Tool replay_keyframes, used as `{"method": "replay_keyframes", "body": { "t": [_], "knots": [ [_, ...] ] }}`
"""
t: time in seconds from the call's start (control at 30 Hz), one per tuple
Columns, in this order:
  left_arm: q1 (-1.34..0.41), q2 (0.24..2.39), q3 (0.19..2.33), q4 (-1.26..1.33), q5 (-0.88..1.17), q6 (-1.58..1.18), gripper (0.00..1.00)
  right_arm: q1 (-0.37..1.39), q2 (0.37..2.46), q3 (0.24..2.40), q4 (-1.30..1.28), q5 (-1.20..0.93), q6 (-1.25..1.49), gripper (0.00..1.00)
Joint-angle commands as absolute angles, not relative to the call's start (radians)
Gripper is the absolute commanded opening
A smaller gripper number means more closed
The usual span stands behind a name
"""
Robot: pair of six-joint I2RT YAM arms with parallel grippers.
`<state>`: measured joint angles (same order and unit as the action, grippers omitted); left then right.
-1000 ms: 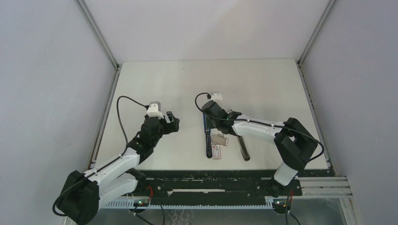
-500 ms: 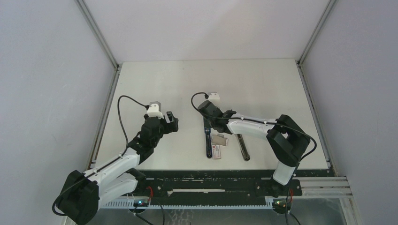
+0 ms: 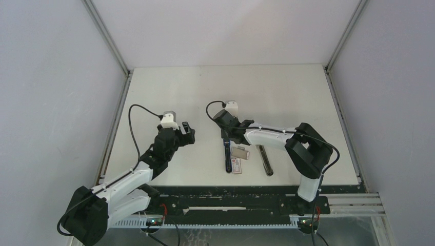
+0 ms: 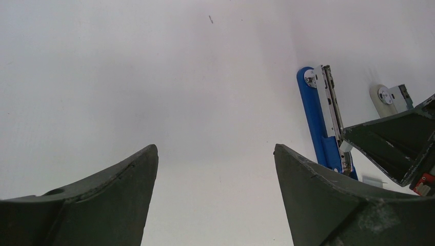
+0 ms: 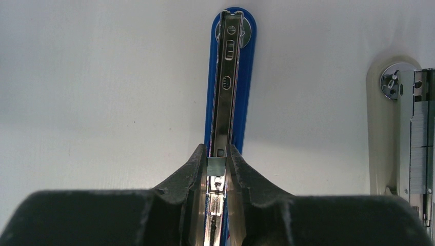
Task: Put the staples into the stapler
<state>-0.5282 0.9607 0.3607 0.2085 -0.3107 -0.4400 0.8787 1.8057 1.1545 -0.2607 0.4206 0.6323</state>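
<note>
The blue stapler [image 3: 227, 155] lies open on the table, its metal magazine channel [image 5: 226, 77] facing up. My right gripper [image 5: 217, 154] is shut on a short silver staple strip [image 5: 216, 165], held right over that channel; in the top view the gripper [image 3: 226, 131] is above the stapler's far end. The red-and-white staple box [image 3: 236, 165] and its grey tray [image 3: 240, 152] lie just right of the stapler. My left gripper [image 4: 215, 154] is open and empty above bare table, left of the stapler [image 4: 314, 118]; it shows in the top view [image 3: 188, 132].
A second, cream-coloured stapler [image 5: 380, 128] lies open to the right of the blue one, with staples in its channel [image 5: 418, 154]; in the top view it [image 3: 265, 160] lies at a slant to the blue one. Side walls bound the table.
My right gripper has shifted a little left and toward the far end of the blue stapler, still holding the strip. The left arm has not moved.
</note>
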Motion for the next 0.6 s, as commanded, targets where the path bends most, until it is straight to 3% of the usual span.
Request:
{"method": "replay_keyframes", "body": {
  "t": [0.0, 0.57],
  "knots": [
    [-0.534, 0.942, 0.360, 0.253, -0.320, -0.416, 0.88, 0.886, 1.819, 1.198, -0.260, 0.453, 0.635, 0.16],
    [-0.535, 0.946, 0.360, 0.255, -0.319, -0.417, 0.88, 0.887, 1.809, 1.217, -0.285, 0.476, 0.616, 0.16]
  ]
}}
